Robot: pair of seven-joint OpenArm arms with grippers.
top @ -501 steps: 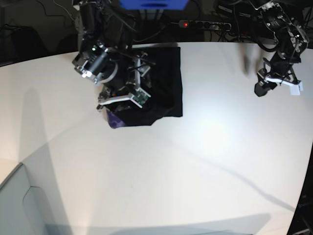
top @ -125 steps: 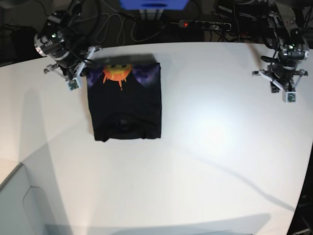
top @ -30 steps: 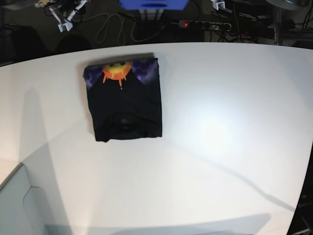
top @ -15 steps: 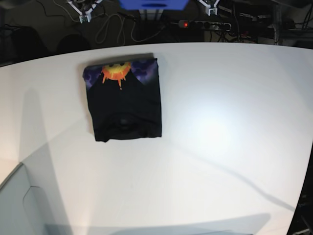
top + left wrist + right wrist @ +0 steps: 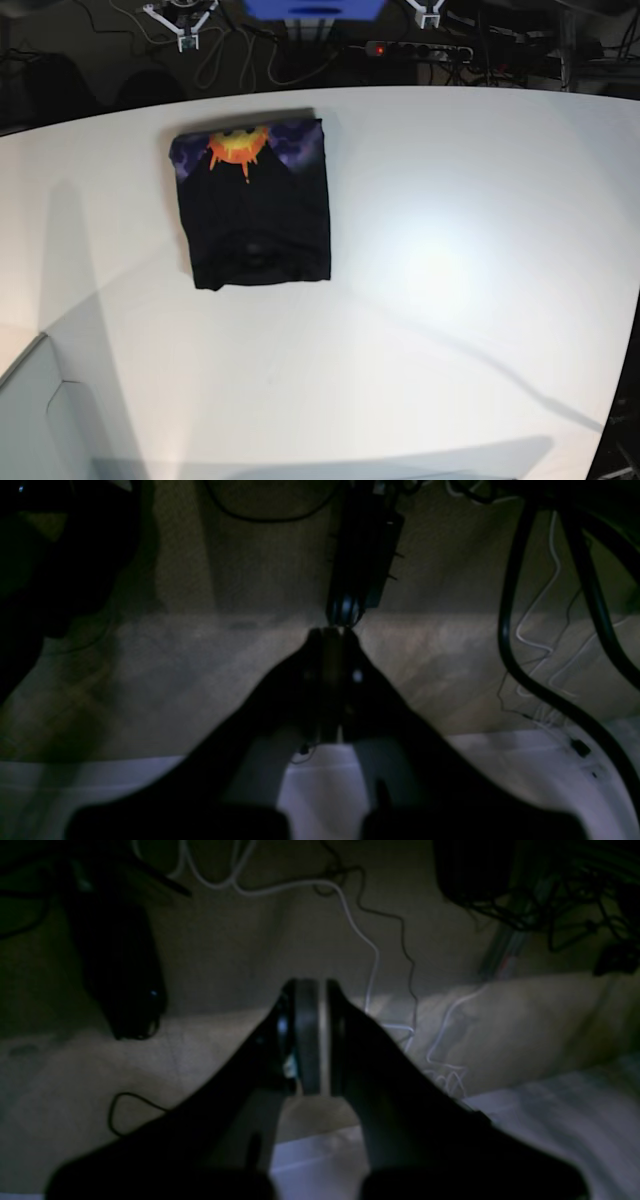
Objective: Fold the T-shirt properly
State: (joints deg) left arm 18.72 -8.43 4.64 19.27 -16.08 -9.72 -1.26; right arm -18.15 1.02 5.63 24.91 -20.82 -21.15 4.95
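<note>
Both grippers, right gripper (image 5: pixel 311 1037) and left gripper (image 5: pixel 331 680), are pinched closed on nothing and have pulled back beyond the table's (image 5: pixel 450 300) far edge. Left alone since a second ago, the T-shirt (image 5: pixel 253 205) lies as a neat rectangle, sunburst showing; folding looks finished.

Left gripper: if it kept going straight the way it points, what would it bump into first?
Probably the dark cabled block hanging just beyond the shut left gripper; depth is unclear, so it might pass and reach the floor.
</note>
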